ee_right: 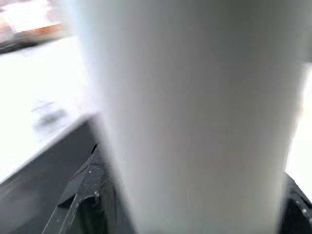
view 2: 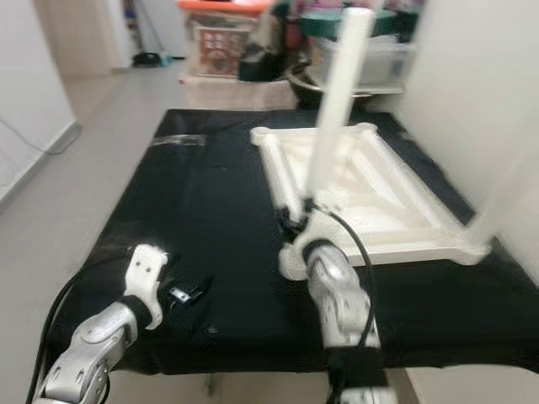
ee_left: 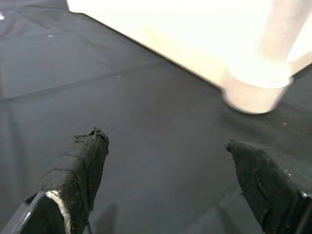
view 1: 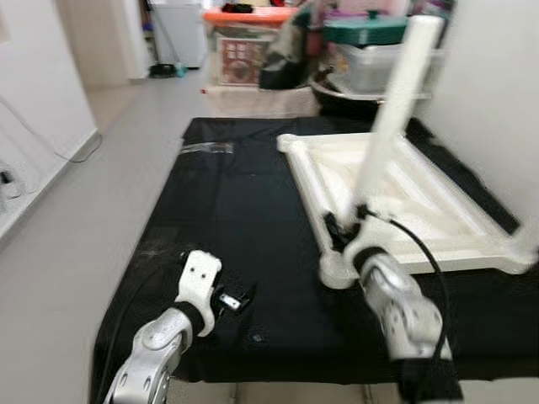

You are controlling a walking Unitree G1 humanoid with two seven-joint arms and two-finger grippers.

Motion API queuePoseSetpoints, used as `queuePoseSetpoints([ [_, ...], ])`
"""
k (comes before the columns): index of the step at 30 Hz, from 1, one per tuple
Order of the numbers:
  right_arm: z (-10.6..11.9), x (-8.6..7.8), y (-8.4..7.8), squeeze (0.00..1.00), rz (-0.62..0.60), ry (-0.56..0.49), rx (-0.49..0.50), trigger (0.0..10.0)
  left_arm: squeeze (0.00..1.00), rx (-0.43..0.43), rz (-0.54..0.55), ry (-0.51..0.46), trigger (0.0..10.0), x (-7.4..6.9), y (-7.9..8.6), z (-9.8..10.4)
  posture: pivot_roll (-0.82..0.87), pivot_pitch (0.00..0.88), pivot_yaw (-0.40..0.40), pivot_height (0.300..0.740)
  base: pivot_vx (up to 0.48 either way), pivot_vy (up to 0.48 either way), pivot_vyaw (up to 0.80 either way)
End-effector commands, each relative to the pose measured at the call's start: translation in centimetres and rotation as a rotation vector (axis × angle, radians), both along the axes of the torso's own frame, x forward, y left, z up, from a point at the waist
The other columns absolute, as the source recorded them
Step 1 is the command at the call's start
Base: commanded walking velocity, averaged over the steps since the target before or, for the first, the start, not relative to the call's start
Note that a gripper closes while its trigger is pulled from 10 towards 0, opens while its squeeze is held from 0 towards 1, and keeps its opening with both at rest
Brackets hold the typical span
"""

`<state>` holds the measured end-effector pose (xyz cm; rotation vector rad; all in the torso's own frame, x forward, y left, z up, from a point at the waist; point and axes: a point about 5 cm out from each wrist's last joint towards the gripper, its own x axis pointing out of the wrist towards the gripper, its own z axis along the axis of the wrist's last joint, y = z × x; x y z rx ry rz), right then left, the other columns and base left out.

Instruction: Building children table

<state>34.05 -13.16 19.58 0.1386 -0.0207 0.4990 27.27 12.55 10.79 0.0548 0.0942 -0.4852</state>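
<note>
While right gripper [view 1: 347, 225] clasps leg [view 1: 397, 101] | left gripper [view 1: 236, 300] near cloth edge [view 1: 278, 360]

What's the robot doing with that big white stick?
The robot is putting together a little white table. The tabletop frame lies upside down on a black cloth. The right gripper holds a white table leg near its bottom, standing it up, a bit tilted, at the frame's near corner. Whether the leg is attached yet, I can't tell. The left gripper is open with nothing in it, low over the cloth near the front edge.
</note>
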Motion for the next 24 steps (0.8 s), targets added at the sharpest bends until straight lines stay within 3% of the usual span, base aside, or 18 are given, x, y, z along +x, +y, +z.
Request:
queuePoseSetpoints([
  [1,0.6,-0.4,1.4,0.0,0.247,-0.042,-0.001,10.0,0.0,-0.005,0.007,0.001,10.0,0.0,0.2,0.0,0.05,0.0,-0.053,0.74,0.0,0.0,0.0],
  [3,0.8,-0.6,1.8,0.0,0.412,-0.05,-0.018,10.0,0.0,-0.002,0.002,0.0,10.0,0.0,0.0,0.0,0.06,0.0,-0.054,0.74,0.0,0.0,0.0],
  [9,0.5,-0.8,2.3,0.0,0.545,-0.058,-0.048,10.0,0.0,0.0,-0.008,-0.004,10.0,0.1,-0.3,0.0,0.06,0.0,-0.061,0.74,0.0,0.0,0.0],
  [10,0.2,-0.8,2.8,0.0,0.573,-0.05,-0.039,8.1,0.0,-0.001,-0.002,-0.008,10.0,0.3,-0.2,0.1,0.07,0.0,-0.068,0.74,0.0,0.0,0.0],
  [11,-0.2,-0.3,3.3,0.0,0.53,-0.045,-0.026,0.5,0.0,-0.003,0.007,-0.012,10.0,0.4,0.0,0.2,0.07,0.0,-0.073,0.74,0.0,0.0,0.0],
  [12,-0.2,-0.3,3.3,0.0,0.53,-0.045,-0.026,0.5,0.0,-0.003,0.007,-0.012,10.0,0.4,0.0,0.2,0.07,0.0,-0.073,0.74,0.0,0.0,0.0],
  [13,-0.5,0.6,3.5,0.0,0.409,-0.044,-0.031,0.0,0.0,-0.003,0.014,-0.014,10.0,0.5,0.1,0.3,0.07,0.0,-0.077,0.74,0.0,0.0,0.0],
  [15,-0.5,0.6,3.5,0.0,0.409,-0.044,-0.031,0.0,0.0,-0.003,0.014,-0.014,10.0,0.5,0.1,0.3,0.07,0.0,-0.077,0.74,0.0,0.0,0.0],
  [16,-1.0,2.3,2.9,0.0,0.174,-0.013,-0.069,0.0,0.0,-0.005,0.018,-0.015,10.0,0.4,0.2,0.3,0.07,0.0,-0.077,0.74,0.0,0.0,0.0],
  [17,-3.4,3.4,-0.8,0.0,-0.26,0.123,-0.124,0.0,0.0,-0.007,0.02,-0.007,10.0,0.1,0.2,0.1,0.07,0.0,-0.071,0.74,0.0,0.0,0.0],
  [18,-5.0,3.4,-3.8,0.0,-0.541,0.216,-0.177,0.0,0.0,-0.008,0.021,-0.002,10.0,-0.1,0.2,-0.1,0.07,0.0,-0.069,0.74,0.0,0.0,0.0],
  [19,-5.0,3.4,-3.8,0.0,-0.541,0.216,-0.177,0.0,0.0,-0.008,0.021,-0.002,10.0,-0.1,0.2,-0.1,0.07,0.0,-0.069,0.74,0.0,0.0,0.0],
  [20,-6.6,2.4,-6.9,0.0,-0.805,0.285,-0.208,0.0,0.0,-0.009,0.017,0.003,10.0,-0.3,0.1,-0.2,0.06,0.0,-0.066,0.74,0.0,0.0,0.0],
  [22,-6.6,2.4,-6.9,0.0,-0.805,0.285,-0.208,0.0,0.0,-0.009,0.017,0.003,10.0,-0.3,0.1,-0.2,0.06,0.0,-0.066,0.74,0.0,0.0,0.0],
  [23,-7.7,0.9,-9.3,0.0,-0.996,0.321,-0.245,0.0,0.0,-0.005,0.013,0.007,10.0,-0.3,0.0,-0.4,0.05,0.0,-0.065,0.74,0.0,0.0,0.0],
  [24,-8.4,-0.4,-9.8,0.0,-1.046,0.338,-0.251,0.0,0.0,-0.004,0.01,0.004,10.0,-0.2,0.0,-0.3,0.05,0.0,-0.064,0.74,0.0,0.0,0.0],
])
